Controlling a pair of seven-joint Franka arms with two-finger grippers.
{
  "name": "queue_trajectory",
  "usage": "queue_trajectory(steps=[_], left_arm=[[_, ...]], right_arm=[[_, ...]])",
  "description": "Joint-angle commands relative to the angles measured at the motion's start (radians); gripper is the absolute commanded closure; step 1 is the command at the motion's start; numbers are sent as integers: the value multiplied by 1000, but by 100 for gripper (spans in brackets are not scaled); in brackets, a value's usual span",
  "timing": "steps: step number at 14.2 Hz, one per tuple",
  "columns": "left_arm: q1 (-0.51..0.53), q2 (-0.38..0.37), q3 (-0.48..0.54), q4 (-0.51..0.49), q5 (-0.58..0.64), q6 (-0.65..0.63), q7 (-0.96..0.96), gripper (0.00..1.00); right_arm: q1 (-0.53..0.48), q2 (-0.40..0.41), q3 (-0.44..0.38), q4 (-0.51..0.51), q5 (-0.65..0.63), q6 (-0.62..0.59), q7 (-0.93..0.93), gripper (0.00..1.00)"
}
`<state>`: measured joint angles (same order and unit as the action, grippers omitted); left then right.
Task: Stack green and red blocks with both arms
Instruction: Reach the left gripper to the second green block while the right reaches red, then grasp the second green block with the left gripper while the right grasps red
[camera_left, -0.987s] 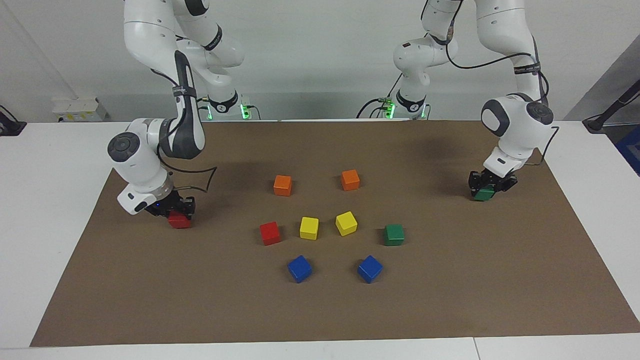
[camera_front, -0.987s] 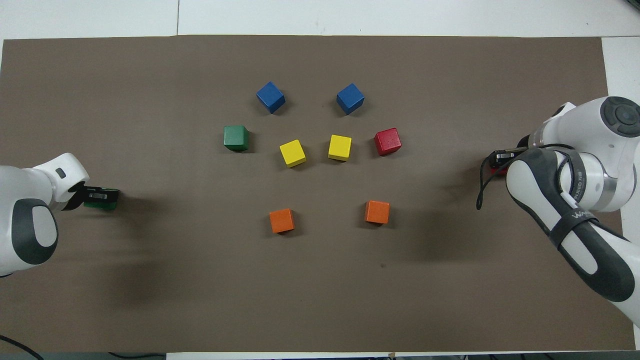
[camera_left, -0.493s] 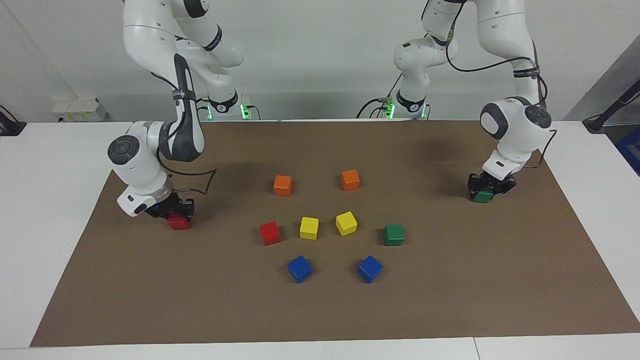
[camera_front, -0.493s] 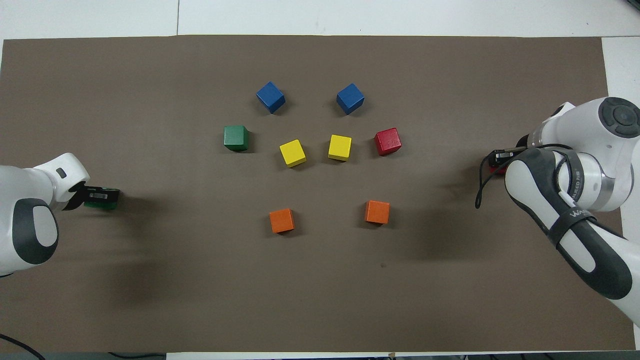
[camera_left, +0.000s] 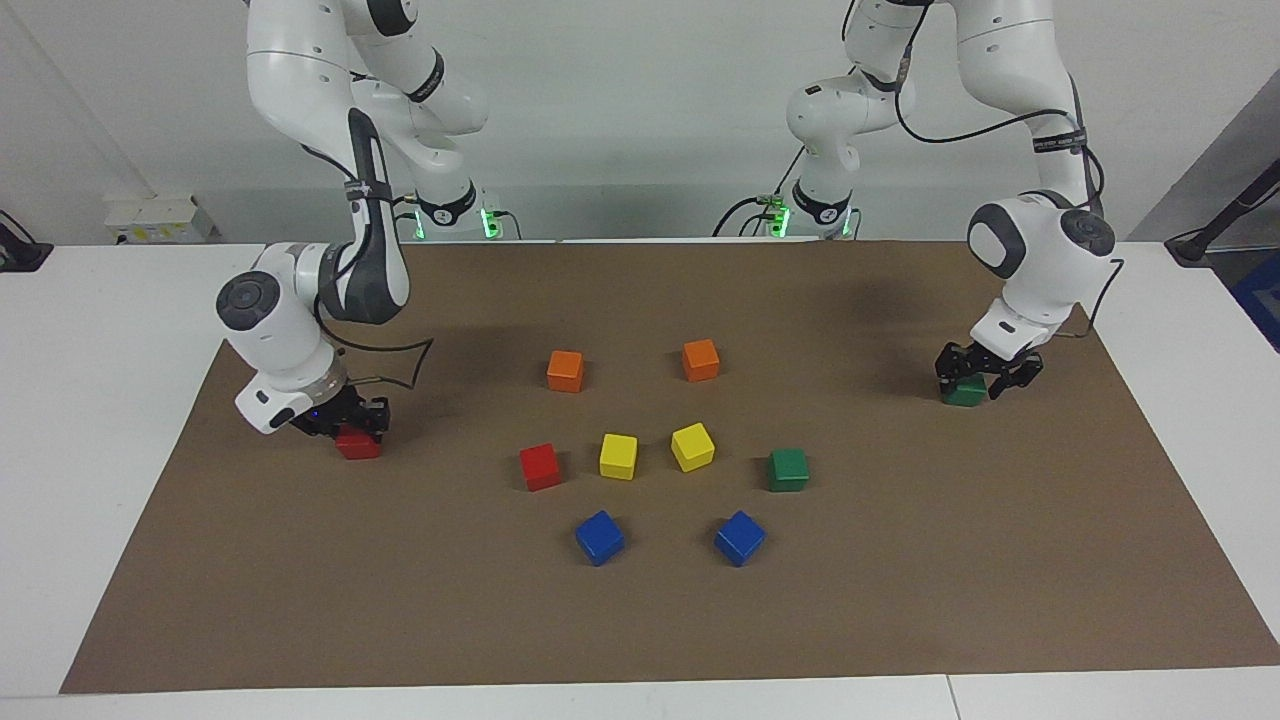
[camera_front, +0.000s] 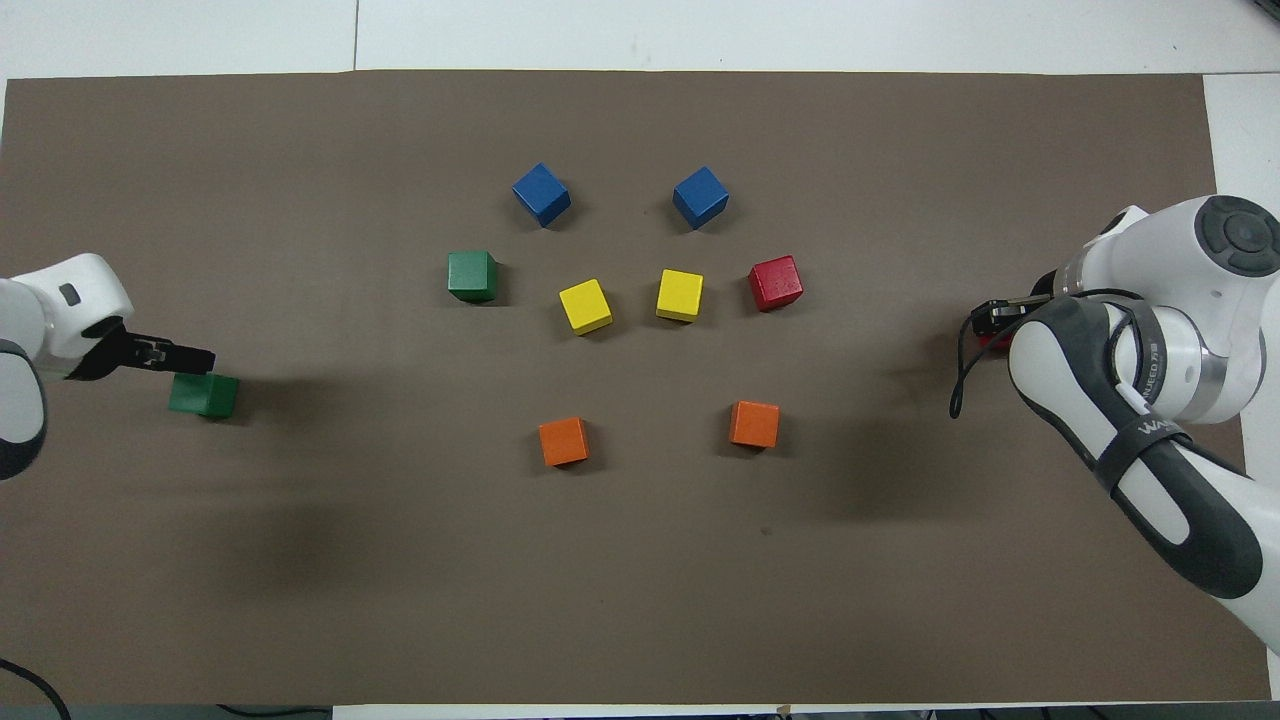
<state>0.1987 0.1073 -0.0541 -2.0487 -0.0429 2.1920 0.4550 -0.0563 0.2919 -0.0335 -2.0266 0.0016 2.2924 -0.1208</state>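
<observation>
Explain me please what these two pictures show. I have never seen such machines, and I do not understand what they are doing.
These are two white robot arms, each ending in a small black two-finger gripper. One picture is taken from across the table, facing the robots; the other looks down from above their own end.

On the brown mat lie small cubes: two orange cubes, two yellow cubes, two blue cubes, a free red block and a free green block.

The left gripper is open just above another green block, which rests on the mat. The right gripper is down at another red block; whether it grips it is unclear. Nothing is stacked yet.
</observation>
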Motion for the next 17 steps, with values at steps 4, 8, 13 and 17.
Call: queue_trajectory(steps=[4, 8, 13, 17], left_arm=[[-270, 118, 11, 418, -3, -302, -298, 0], [-444, 193, 10, 452, -12, -244, -492, 0], [-513, 394, 11, 567, -5, -175, -496, 0], [-513, 433, 11, 553, 21, -72, -496, 0]], right_arm=[[-16, -55, 10, 41, -11, -124, -30, 0], [44, -27, 12, 392, -37, -514, 82, 0], [272, 78, 18, 586, -75, -570, 372, 0], [306, 125, 70, 612, -39, -447, 380, 0]])
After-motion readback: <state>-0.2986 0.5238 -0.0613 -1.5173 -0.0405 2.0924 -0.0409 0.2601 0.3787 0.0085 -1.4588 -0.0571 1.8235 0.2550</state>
